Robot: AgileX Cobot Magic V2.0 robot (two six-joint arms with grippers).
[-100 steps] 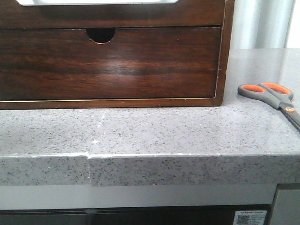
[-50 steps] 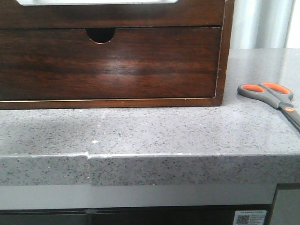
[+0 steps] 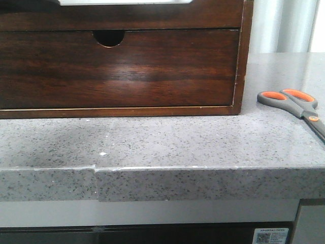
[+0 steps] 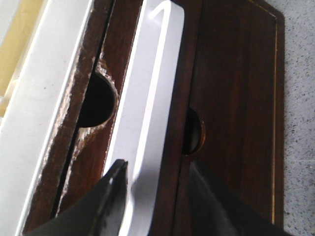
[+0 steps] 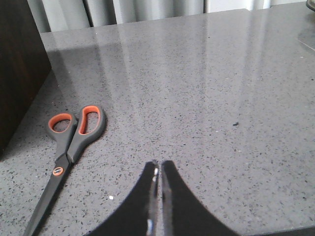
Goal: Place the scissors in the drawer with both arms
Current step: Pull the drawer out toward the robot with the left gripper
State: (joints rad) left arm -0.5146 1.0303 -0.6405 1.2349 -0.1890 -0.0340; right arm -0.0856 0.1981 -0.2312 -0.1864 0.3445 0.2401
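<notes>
Something dark has slid in over the cabinet's top left corner in the front view, and a faint shadow now sits on the bench [image 3: 203,145] below; nothing else has budged. Left hand [image 4: 155,169] hangs above the cabinet [image 4: 170,73], its fingers parted, a pale strip showing between them and the drawer [image 3: 119,68] just beyond, shut flush, its finger notch [image 4: 193,132] a short reach past the fingertips. Over on the other side, the right hand [image 5: 158,169] hovers with its fingers pressed together, empty. Scissors [image 5: 69,147] lie flat on the bench, off to one side of it, near but apart, blades shut.

Opening the drawer looks like the job in hand. Best bet: drop one finger squarely into that notch, hook behind the front edge, then pull straight out so the drawer doesn't skew or drag the cabinet. Meanwhile, the right hand needs to spread before it goes for the handles.
</notes>
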